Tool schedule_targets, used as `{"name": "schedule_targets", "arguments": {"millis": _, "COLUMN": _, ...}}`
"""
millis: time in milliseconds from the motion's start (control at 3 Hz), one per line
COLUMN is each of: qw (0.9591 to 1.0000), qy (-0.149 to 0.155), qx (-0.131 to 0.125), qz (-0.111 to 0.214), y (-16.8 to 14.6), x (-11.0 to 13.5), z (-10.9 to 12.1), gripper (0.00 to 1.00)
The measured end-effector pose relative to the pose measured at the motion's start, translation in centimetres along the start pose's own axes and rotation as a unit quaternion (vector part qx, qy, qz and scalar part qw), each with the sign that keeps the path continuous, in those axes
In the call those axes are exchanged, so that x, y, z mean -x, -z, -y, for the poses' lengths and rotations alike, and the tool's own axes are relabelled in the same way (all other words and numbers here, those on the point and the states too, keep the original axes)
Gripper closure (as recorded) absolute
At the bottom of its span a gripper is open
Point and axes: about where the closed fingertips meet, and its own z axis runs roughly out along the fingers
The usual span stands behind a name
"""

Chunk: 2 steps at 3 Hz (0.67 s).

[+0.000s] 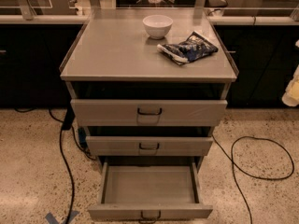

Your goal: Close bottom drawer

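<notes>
The bottom drawer [149, 211] of the grey-beige cabinet [93, 64] is pulled far out. Its shallow tray looks empty, and a small dark wire handle [150, 215] sits on its low front. Above it, the middle drawer [149, 145] and the taller top drawer [148, 112] both stand slightly out. My gripper [292, 91] shows as a pale shape at the right edge of the view. It is higher than the cabinet top, well away from the cabinet, and touches nothing.
A white bowl [157, 26] and a dark blue snack bag [188, 48] lie on the cabinet top. Black cables trail on the speckled floor at the left [65, 167] and loop at the right [261, 157]. Dark counters run behind the cabinet.
</notes>
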Motion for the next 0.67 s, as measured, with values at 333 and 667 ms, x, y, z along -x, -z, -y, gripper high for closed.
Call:
{"name": "schedule_targets", "arguments": {"millis": 333, "qw": 0.9995, "qy": -0.032, "qx": -0.006, "qz": 0.006, "y": -0.1, "x": -1.4, "z": 1.1, "gripper": 0.0}}
{"name": "schedule_targets", "arguments": {"millis": 667, "qw": 0.9966, "qy": -0.08, "qx": -0.015, "qz": 0.017, "y": -0.3, "x": -4.2, "z": 2.4, "gripper": 0.0}}
